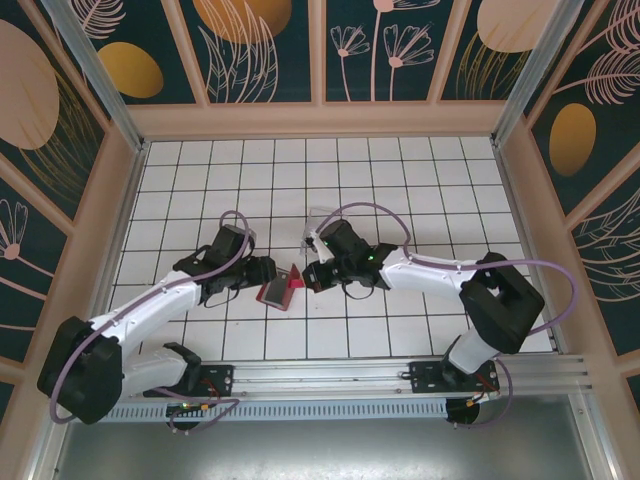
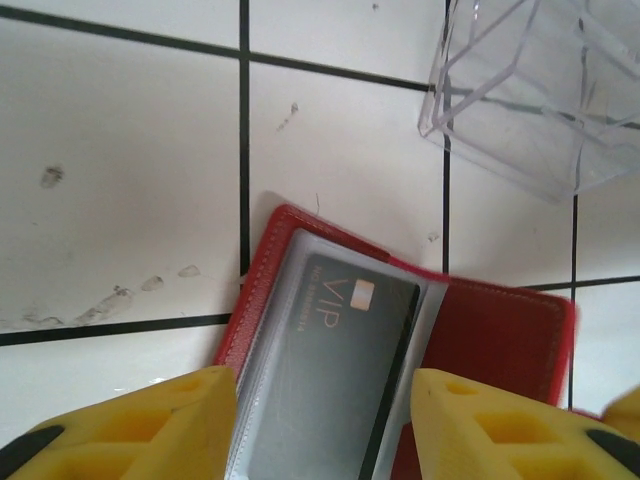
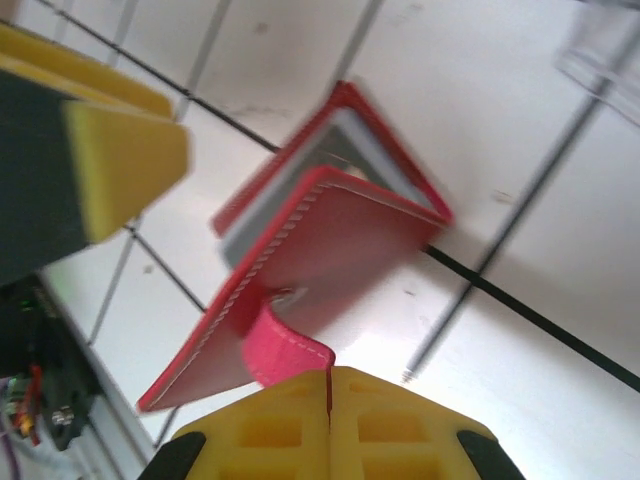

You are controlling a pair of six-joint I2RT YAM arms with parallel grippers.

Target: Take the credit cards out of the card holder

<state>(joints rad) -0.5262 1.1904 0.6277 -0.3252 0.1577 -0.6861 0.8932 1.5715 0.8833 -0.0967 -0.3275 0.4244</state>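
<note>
Holding holder [image 3: 340, 235] open for card [image 2: 330, 335] removal.
Right gripper [image 3: 330, 373] pinches the tab [image 3: 285, 348] so the holder's cover is held up off the card side; left gripper [image 2: 320, 390], jaws apart, straddles the pocketed card, ready to draw it out.

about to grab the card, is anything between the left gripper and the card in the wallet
Nothing loose. The left gripper is open over the wallet, whose cover is lifted aside near the shut right gripper. The card seems to lie under a translucent pocket, which the fingers would meet first.
</note>
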